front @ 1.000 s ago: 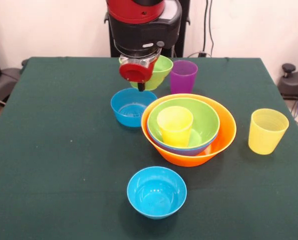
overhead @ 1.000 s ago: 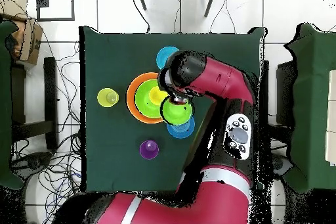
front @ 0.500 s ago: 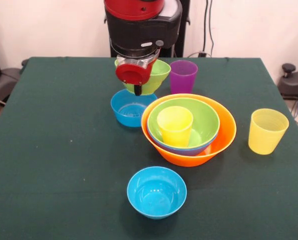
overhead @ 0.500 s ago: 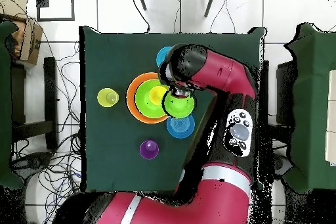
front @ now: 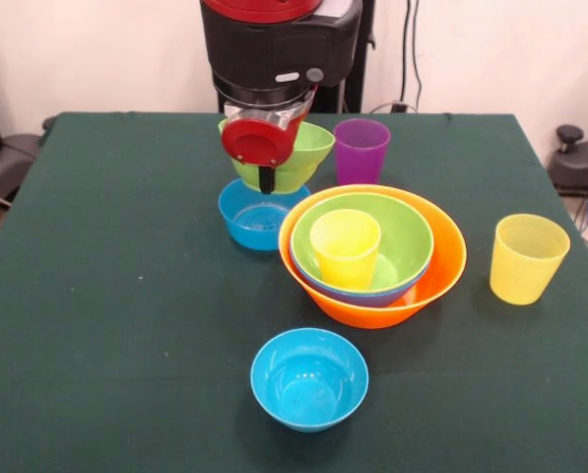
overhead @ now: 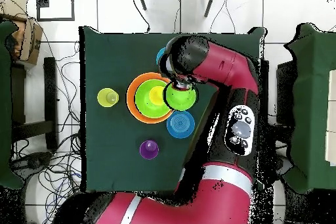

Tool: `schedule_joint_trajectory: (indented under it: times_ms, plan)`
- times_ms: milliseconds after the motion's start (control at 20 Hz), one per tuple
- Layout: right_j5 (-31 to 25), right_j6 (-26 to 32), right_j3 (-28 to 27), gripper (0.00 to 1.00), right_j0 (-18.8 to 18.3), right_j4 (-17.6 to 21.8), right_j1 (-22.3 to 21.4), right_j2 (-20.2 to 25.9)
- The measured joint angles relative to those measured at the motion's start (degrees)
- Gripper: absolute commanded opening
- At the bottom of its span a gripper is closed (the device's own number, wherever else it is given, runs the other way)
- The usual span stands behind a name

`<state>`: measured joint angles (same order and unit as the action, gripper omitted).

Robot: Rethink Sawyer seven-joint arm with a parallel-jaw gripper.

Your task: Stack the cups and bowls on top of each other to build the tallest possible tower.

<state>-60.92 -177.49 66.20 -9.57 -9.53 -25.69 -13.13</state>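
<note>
My gripper (front: 266, 175) is shut on the rim of the small green bowl (front: 308, 148) and holds it in the air, above and just in front of a small blue bowl (front: 254, 215). In the overhead view the held bowl (overhead: 179, 96) hangs beside the tower. The tower is the orange bowl (front: 441, 266) holding the large blue bowl (front: 372, 294), the medium green bowl (front: 407, 232) and the opaque yellow cup (front: 345, 246). The purple cup (front: 360, 150) stands behind the tower. The ribbed pale yellow cup (front: 526, 258) stands to its right. The second small blue bowl (front: 308, 377) sits in front.
The dark green table (front: 106, 296) carries everything. In the overhead view the arm (overhead: 223, 77) reaches over the table's right side and partly hides one small blue bowl (overhead: 161, 56). Cables lie on the floor around the table.
The gripper has carried the small green bowl away from over the small blue bowl, further from the robot's base, and slightly higher. Nothing else has moved.
</note>
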Motion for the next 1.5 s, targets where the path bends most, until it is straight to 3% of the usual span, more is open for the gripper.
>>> schedule_joint_trajectory:
  times_ms: [450, 1000, 1500]
  plan:
    - [-0.01, 0.00, -1.53, 0.00, 0.00, -0.51, 0.01, 0.02]
    - [0.00, 0.00, -1.53, 0.00, 0.05, -4.05, 0.12, 0.41]
    - [-0.01, 0.00, -3.30, 0.00, 0.16, -4.27, 1.28, 0.40]
